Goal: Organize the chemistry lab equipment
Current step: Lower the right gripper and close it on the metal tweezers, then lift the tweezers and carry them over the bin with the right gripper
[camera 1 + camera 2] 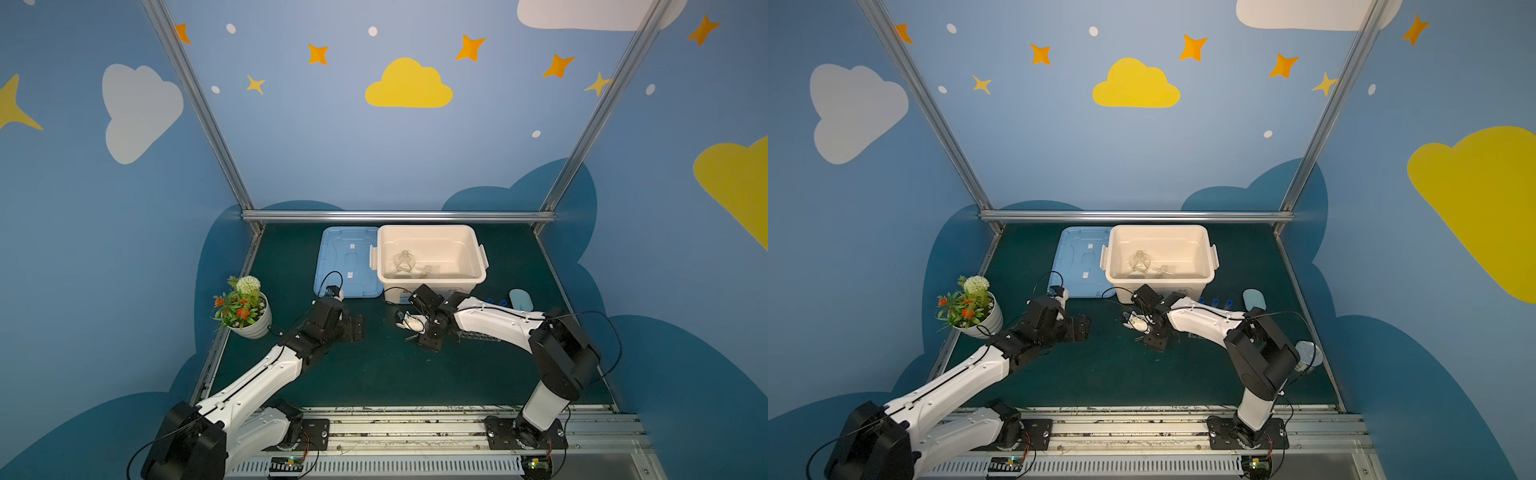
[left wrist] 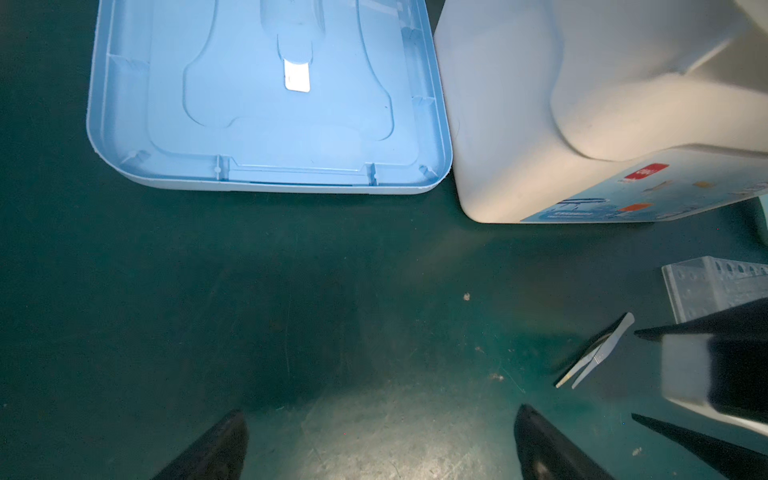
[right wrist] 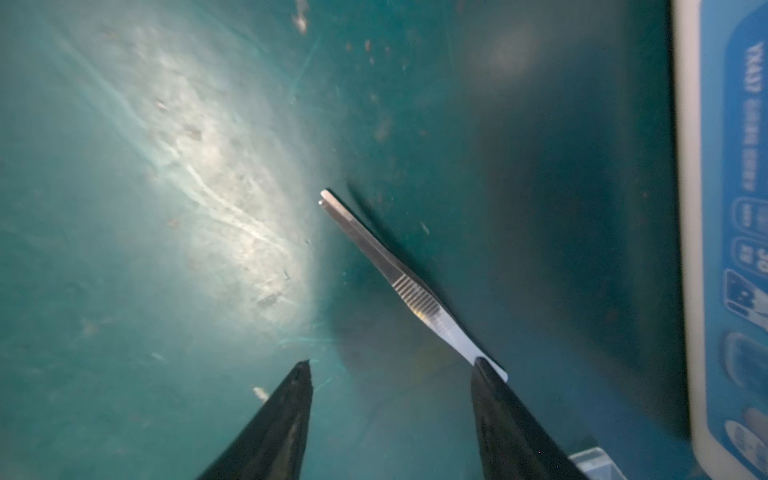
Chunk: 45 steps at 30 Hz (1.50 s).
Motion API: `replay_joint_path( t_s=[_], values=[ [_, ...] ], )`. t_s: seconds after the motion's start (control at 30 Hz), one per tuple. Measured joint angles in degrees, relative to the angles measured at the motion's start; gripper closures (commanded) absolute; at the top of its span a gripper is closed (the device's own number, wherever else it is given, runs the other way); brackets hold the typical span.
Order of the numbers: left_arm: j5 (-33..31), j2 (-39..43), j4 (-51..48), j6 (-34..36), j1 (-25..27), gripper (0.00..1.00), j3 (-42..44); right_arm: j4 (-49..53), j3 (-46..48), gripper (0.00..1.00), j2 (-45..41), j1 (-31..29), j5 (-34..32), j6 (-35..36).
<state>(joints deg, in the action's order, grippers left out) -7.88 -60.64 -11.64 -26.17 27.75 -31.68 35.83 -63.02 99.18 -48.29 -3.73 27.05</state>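
In the lower middle of the right wrist view the right gripper (image 3: 392,362) is seen with its jaws partly apart and nothing clamped; the metal tweezers (image 3: 399,274) lie flat on the green mat (image 3: 166,291) between them, one end meeting a finger, so a pinch is judged next; at the bottom of the left wrist view the left gripper (image 2: 382,412) is held wide and empty, seemingly parked clear; farther, upper right, the white bin (image 2: 519,124) stands uncovered beside its blue lid (image 2: 266,104); in a top view a clear flask (image 1: 402,262) is stored inside.

Blue walls (image 1: 316,145) — painted clouds (image 1: 408,85), stars (image 1: 318,54), green tabletop (image 1: 395,374)
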Motion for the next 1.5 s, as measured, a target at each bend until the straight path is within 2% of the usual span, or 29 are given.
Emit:
replay_joint_path(
  t_s=[0.23,0.57,0.93,1.1,1.37,1.5],
  values=[
    [-0.07,0.02,-0.13,-0.04,-0.13,0.0,0.07,-0.02,-2.6,0.42,3.21,-0.15,-1.49,0.96],
    [-0.26,0.17,-0.37,-0.09,-0.44,0.0,0.5,1.33,-6.01,0.54,7.87,0.02,-1.51,1.92],
    [-0.33,0.35,-0.35,-0.09,-0.74,0.0,0.98,2.58,-7.3,0.82,8.98,-0.42,-1.44,1.92],
    [-0.33,0.37,-0.39,-0.2,-0.81,0.0,1.33,2.82,-7.28,0.91,9.01,-1.11,-1.79,1.73],
    [-0.39,0.44,-0.39,-0.24,-0.87,0.0,1.33,2.8,-7.26,1.0,8.92,-2.45,-2.67,0.24],
    [-0.76,1.05,-0.39,-0.42,-0.87,0.0,1.4,2.84,-7.26,1.0,7.8,-3.04,-1.38,-1.38]
  ],
)
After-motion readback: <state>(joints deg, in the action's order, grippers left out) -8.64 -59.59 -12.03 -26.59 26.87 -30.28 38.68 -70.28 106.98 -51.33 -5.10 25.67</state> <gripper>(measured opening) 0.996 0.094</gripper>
